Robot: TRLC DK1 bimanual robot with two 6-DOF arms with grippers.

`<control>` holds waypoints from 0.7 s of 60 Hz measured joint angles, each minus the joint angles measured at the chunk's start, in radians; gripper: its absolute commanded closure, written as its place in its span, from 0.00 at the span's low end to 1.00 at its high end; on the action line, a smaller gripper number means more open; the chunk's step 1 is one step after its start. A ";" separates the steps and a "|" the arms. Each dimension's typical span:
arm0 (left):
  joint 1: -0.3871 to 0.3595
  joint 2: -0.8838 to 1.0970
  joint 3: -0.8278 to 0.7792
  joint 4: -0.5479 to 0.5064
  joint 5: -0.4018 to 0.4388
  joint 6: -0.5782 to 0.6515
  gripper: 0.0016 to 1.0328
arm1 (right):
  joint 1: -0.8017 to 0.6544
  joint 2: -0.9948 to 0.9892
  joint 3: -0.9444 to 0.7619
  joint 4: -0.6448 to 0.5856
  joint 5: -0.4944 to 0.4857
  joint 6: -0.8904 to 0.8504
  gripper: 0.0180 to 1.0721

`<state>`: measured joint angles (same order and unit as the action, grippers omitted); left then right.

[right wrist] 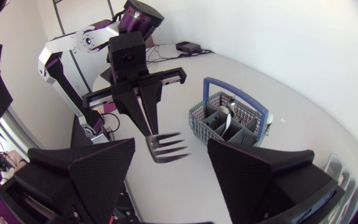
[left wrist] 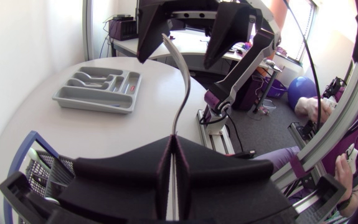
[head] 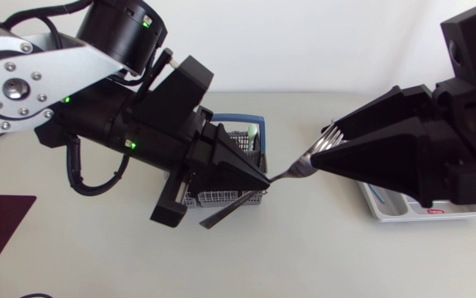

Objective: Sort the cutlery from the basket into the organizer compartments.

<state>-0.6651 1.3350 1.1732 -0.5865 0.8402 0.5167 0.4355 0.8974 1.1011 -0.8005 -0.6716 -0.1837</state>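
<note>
The fork [head: 297, 169] is held by its handle in the left gripper [head: 260, 177], whose fingers are clamped on it. That arm is stretched in high over the basket [head: 239, 121]. The fork is kept in the air, tines set between the wide-spread fingers of the right gripper [head: 324, 149] and touched by neither, with the organizer [head: 384, 209] partly covered beneath that arm.
</note>
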 measured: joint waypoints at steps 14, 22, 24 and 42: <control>0.059 0.000 0.000 0.000 0.001 0.008 0.97 | 0.000 -0.056 0.002 -0.040 -0.013 0.001 0.20; 0.100 0.000 0.000 0.000 0.005 0.010 0.97 | 0.000 -0.086 0.003 -0.058 -0.013 0.001 0.20; 0.108 0.000 0.000 0.000 0.010 0.010 0.97 | 0.000 -0.091 0.003 -0.058 -0.013 0.001 0.20; 0.121 0.004 0.027 0.160 0.017 -0.149 0.97 | 0.029 -0.103 -0.105 0.042 0.016 0.031 0.20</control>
<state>-0.5446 1.3388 1.1999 -0.4263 0.8570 0.3676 0.4641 0.7948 0.9958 -0.7586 -0.6552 -0.1528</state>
